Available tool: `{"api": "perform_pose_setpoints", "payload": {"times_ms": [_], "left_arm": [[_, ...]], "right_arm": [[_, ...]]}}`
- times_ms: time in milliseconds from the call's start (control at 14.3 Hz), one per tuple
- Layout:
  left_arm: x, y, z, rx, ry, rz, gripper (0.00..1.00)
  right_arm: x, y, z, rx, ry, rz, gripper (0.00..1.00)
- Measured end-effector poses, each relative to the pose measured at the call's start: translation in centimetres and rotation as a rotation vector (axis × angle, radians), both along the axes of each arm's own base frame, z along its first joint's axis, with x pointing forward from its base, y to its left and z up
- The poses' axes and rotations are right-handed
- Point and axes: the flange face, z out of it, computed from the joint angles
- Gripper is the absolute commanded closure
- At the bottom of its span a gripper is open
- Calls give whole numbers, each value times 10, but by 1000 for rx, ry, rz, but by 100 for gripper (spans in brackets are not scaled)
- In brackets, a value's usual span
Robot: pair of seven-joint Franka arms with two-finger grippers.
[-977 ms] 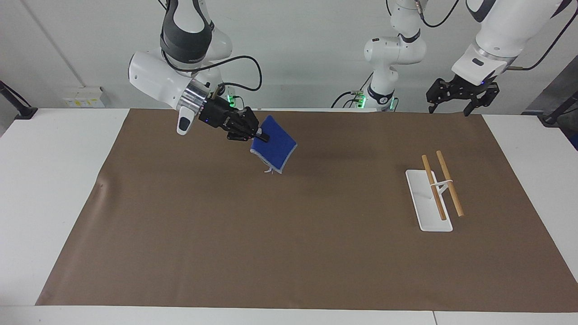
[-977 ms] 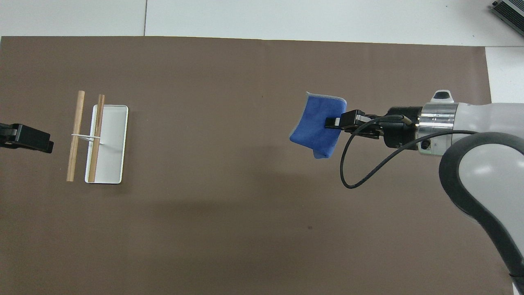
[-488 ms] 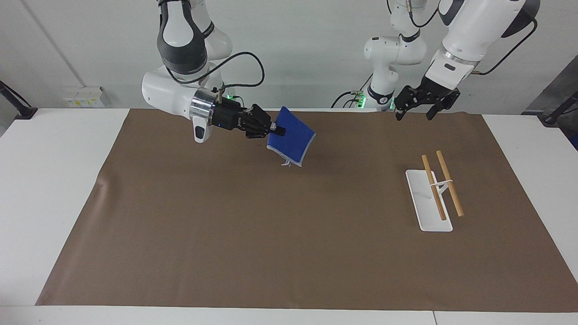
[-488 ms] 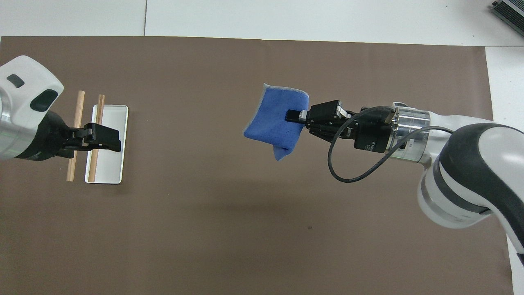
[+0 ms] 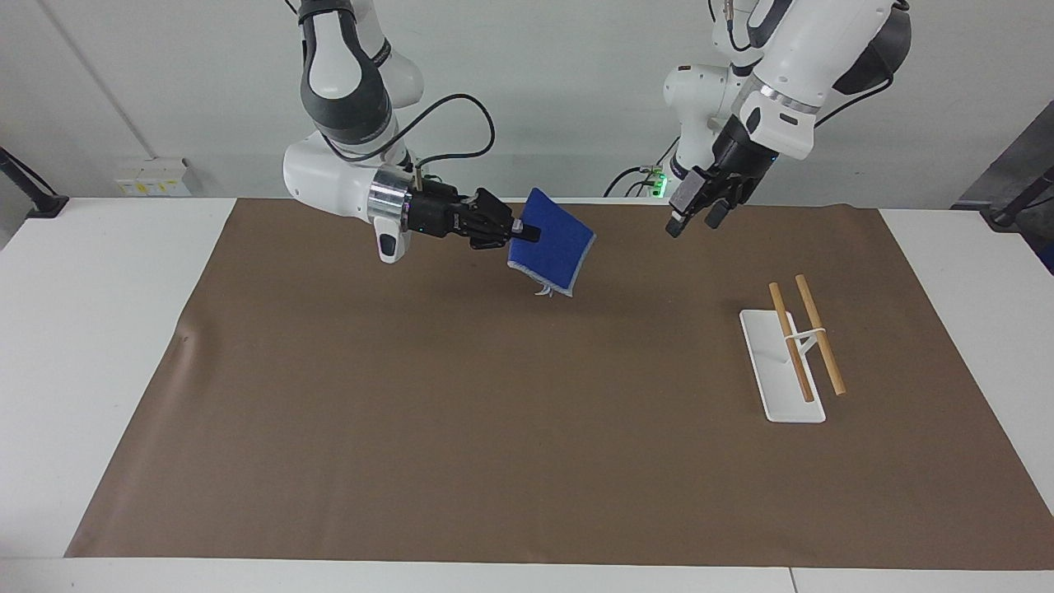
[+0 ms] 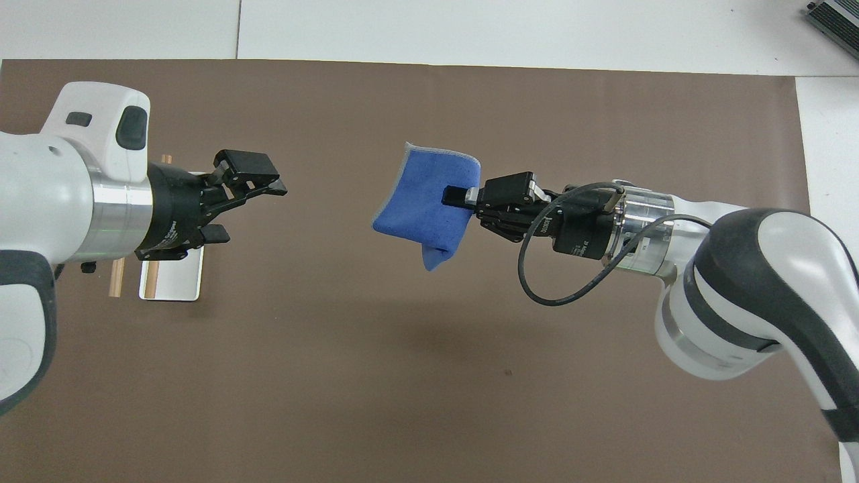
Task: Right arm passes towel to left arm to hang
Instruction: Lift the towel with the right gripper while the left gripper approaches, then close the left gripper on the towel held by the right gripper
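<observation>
We've got the right tool pinching the towel by 1 edge, up over the bench so it dangles free, while the left tool hangs close by, fingers spread ready to grab.

Right claw carried the towel toward the left claw, which swung inward, open.

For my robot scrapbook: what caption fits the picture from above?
Right gripper holds the blue towel in the air, while the open left gripper approaches it.
</observation>
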Motion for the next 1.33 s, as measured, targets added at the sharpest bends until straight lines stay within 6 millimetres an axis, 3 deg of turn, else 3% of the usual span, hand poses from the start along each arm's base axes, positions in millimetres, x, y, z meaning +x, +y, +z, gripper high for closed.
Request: {"api": "perform_pose_setpoints", "payload": {"times_ms": [349,767,977,1326], "left_arm": [[-9,-27,-9,-157,14,225,0],[-47,-77,-24,-324,39,480,0],[-55,-90,-24,-380,19,518,0],[-56,-94,-16,-464,-21,575,0]], "right_arm": [[0,0,-1,7,4,-4,100],[-2,11,3,71,18,-19,100],[-3,13,3,80,11,-19,100],[-3,13,4,84,11,-22,100]]}}
